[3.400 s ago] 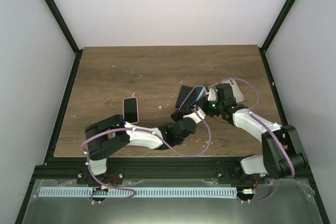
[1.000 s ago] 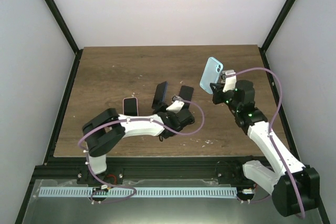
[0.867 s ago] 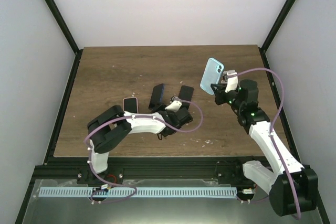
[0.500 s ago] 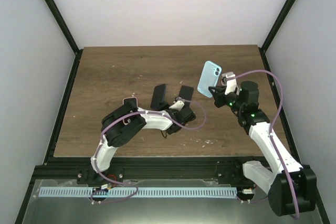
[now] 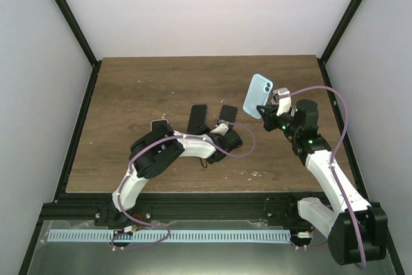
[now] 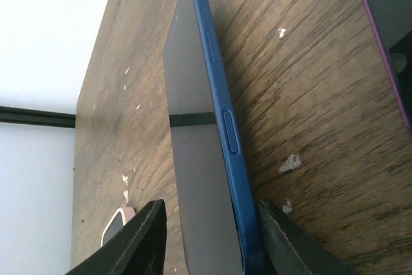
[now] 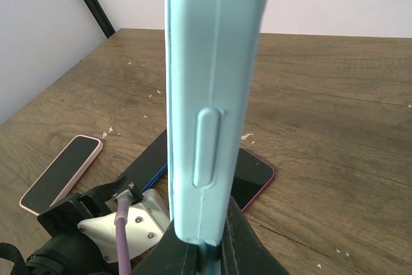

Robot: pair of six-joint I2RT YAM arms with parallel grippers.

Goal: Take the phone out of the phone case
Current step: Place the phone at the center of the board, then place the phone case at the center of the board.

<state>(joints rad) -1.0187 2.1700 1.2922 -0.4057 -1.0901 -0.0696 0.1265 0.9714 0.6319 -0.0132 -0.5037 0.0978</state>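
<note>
The phone (image 5: 196,119), dark-screened with a blue edge, lies low on the wooden table left of centre. In the left wrist view the phone (image 6: 199,140) has its near end between my left gripper's (image 6: 210,205) fingers. The jaws stand parted, with a clear gap on the screen side, and the other finger (image 6: 293,246) is close against the blue edge. The light blue phone case (image 5: 257,94) is held upright in the air at the right. My right gripper (image 5: 269,111) is shut on its lower end. In the right wrist view the case (image 7: 212,94) rises from the closed fingers (image 7: 248,249).
A second dark phone with a magenta rim (image 5: 226,115) lies just right of the blue one. A pink-cased phone (image 5: 158,124) lies to the left, partly under the left arm. Black frame posts and white walls border the table (image 5: 148,88).
The left gripper brought the blue phone down from a tilted stand to lie on the table, and its jaws have parted. The right arm keeps the case raised, almost still.
</note>
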